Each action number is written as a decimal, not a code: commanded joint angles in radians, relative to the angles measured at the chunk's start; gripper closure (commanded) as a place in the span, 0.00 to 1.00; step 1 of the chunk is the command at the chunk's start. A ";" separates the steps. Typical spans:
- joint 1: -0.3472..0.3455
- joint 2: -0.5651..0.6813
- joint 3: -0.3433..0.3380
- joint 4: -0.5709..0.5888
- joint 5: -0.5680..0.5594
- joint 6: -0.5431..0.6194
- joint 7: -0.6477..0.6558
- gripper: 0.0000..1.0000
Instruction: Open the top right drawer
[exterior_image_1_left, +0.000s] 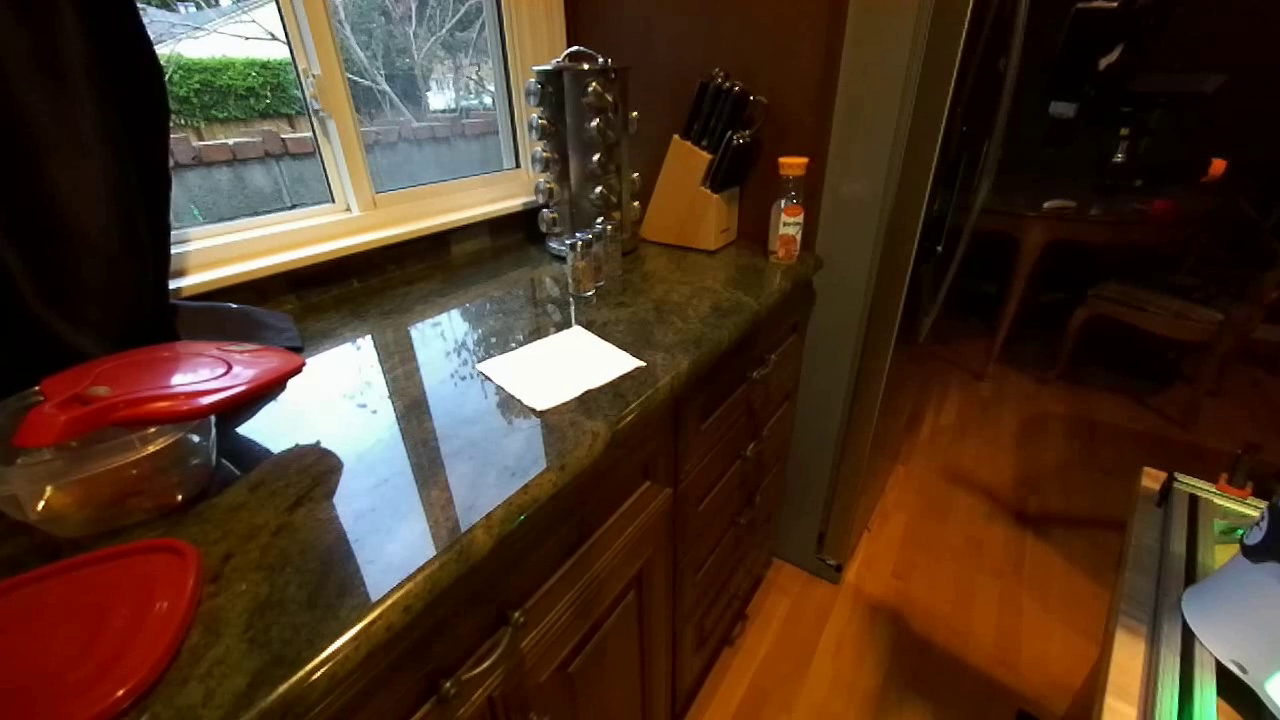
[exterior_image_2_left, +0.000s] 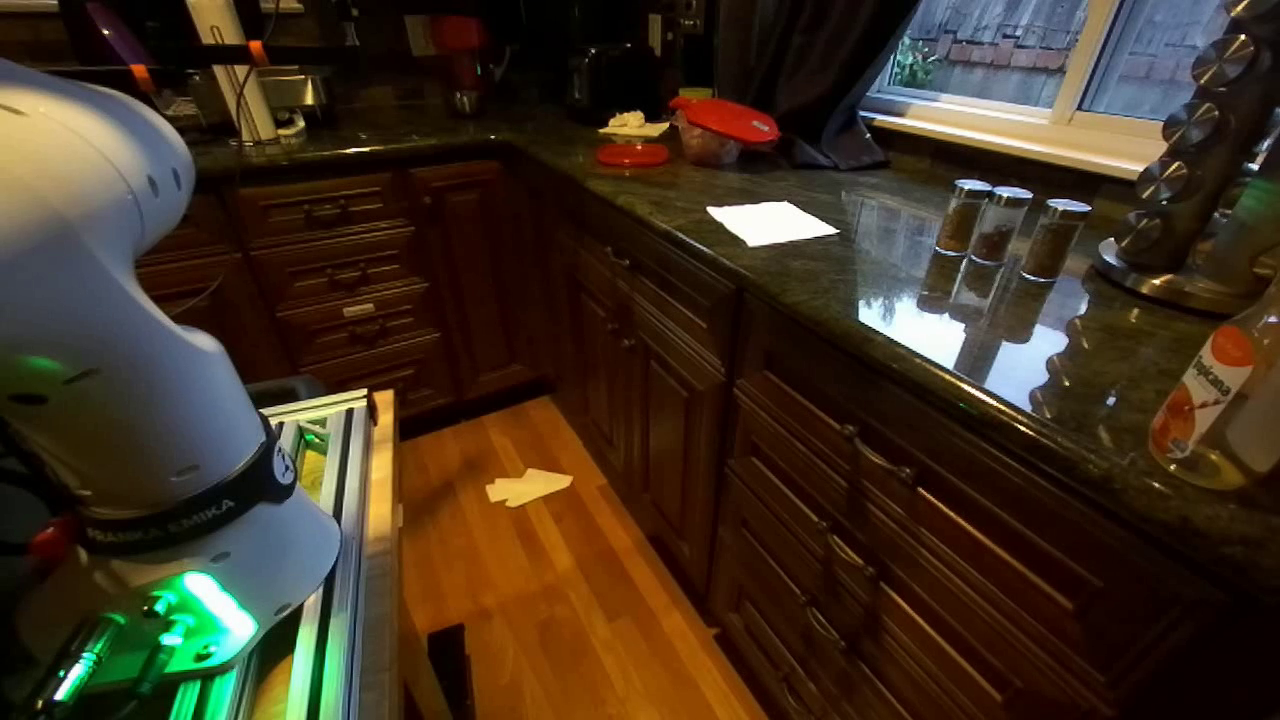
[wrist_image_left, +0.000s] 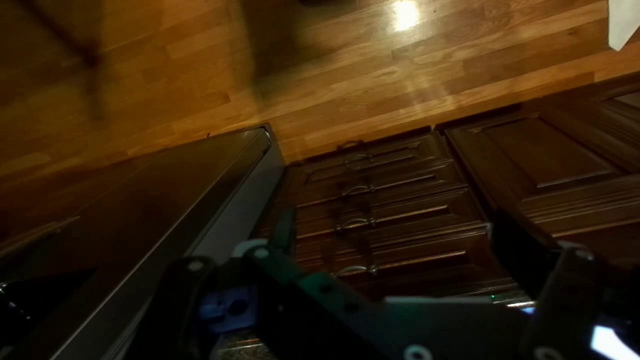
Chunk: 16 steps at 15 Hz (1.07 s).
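Note:
The top right drawer has a dark brown wood front (exterior_image_1_left: 725, 415) and sits shut just under the countertop edge. Its front also shows in an exterior view (exterior_image_2_left: 985, 500) and in the wrist view (wrist_image_left: 425, 262), where its curved metal handle (wrist_image_left: 356, 270) shows low between the fingers. Its inside is hidden. My gripper (wrist_image_left: 395, 225) is open and empty, with its fingers spread wide, facing the drawer stack from above the counter side. It seems apart from the handle, but its distance is hard to judge. The gripper is out of sight in both exterior views.
The dark stone countertop (exterior_image_2_left: 850, 300) bears a white paper sheet (exterior_image_1_left: 560, 367), several spice jars (exterior_image_2_left: 1055, 240), a spice rack (exterior_image_1_left: 585, 150), a knife block (exterior_image_1_left: 690, 200) and a juice bottle (exterior_image_1_left: 788, 215). A tall grey panel (wrist_image_left: 245, 195) borders the drawers. Papers (exterior_image_2_left: 530, 487) lie on the floor.

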 joint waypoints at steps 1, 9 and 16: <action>-0.010 0.033 0.002 0.004 0.012 0.057 0.069 0.00; -0.072 0.252 0.025 -0.082 0.203 0.477 0.394 0.00; -0.134 0.526 -0.005 -0.184 0.298 0.937 0.560 0.00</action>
